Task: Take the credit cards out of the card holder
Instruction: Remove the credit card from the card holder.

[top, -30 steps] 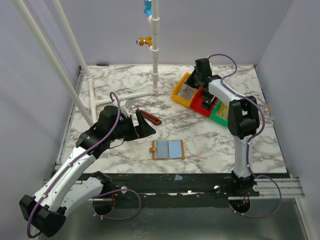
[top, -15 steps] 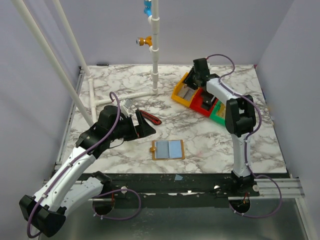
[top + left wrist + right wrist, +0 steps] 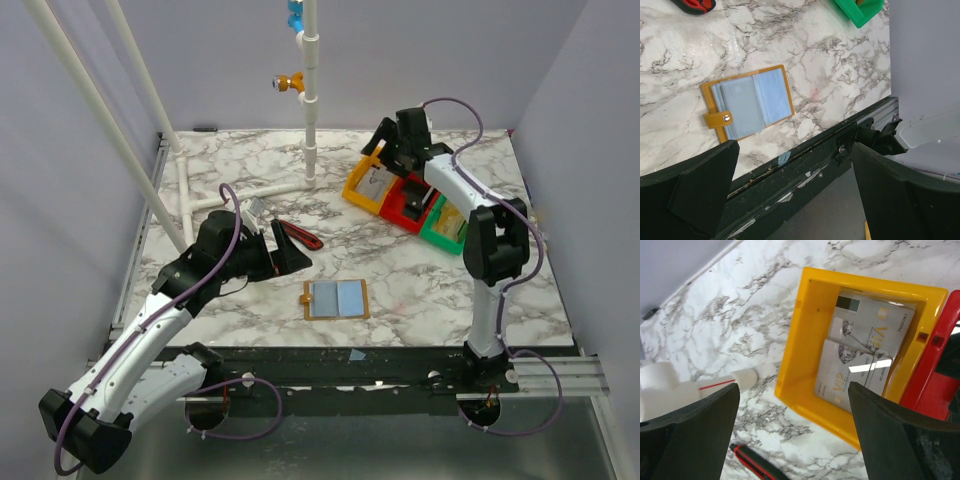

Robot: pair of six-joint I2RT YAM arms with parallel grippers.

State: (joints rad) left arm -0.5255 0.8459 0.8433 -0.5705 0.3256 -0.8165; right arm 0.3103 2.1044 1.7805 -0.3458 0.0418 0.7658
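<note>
The tan card holder (image 3: 336,299) lies open and flat near the table's front edge, and its bluish sleeves (image 3: 747,102) face up. Several white VIP credit cards (image 3: 865,347) lie loose in the yellow bin (image 3: 362,190) at the back right. My right gripper (image 3: 385,150) hovers open over that bin's near wall (image 3: 794,390), with nothing between its fingers. My left gripper (image 3: 290,255) stands open left of the holder and above the table's middle, also empty.
A red-and-black utility knife (image 3: 298,235) lies left of the yellow bin. A red bin (image 3: 405,205) and a green bin (image 3: 445,225) adjoin the yellow one. White pipes (image 3: 311,100) stand at the back, with a pipe end (image 3: 715,385) lying on the table near the bin.
My right gripper went from shut to open and rose from inside the yellow bin to above it. The left arm and the card holder have not moved.
</note>
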